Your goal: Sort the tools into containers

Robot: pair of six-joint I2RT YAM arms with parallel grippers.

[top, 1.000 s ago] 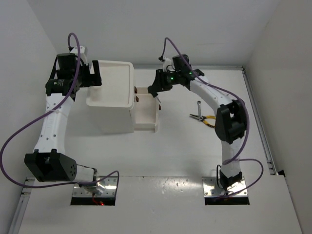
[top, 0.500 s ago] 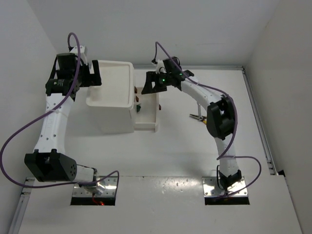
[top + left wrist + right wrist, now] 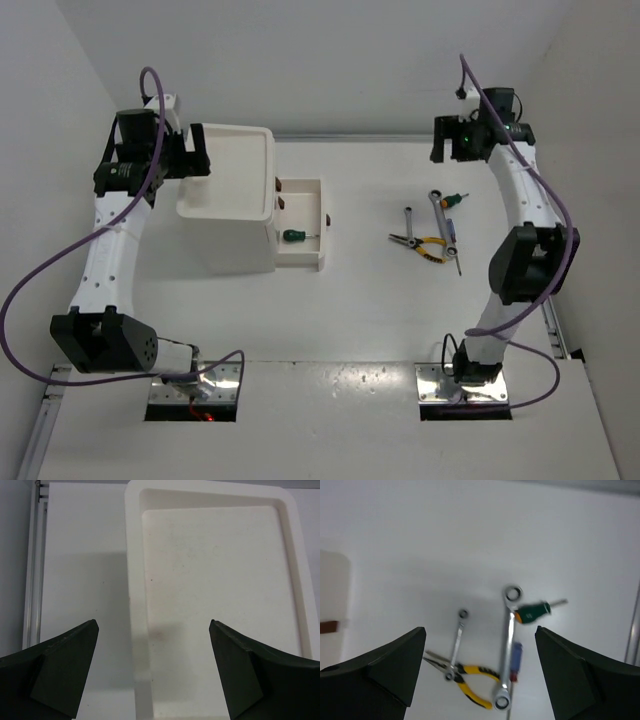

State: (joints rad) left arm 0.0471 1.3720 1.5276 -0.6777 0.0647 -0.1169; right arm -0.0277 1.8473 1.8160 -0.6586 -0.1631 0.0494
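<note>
The drawer unit [image 3: 225,240] stands on the table [image 3: 370,310], left of centre, with its tray top [image 3: 232,165] uppermost. One drawer [image 3: 300,212] is pulled out to the right, and a stubby screwdriver [image 3: 293,236] lies in it. Well to the right, the other tools lie close together on the table. The short wrench [image 3: 456,642] is leftmost, its near end meeting the pliers [image 3: 467,671]. The long wrench [image 3: 507,650] lies right of both. A second stubby screwdriver [image 3: 532,613] sits just right of its far end, and the slim screwdriver [image 3: 516,655] lies alongside its shaft on the right.
</note>
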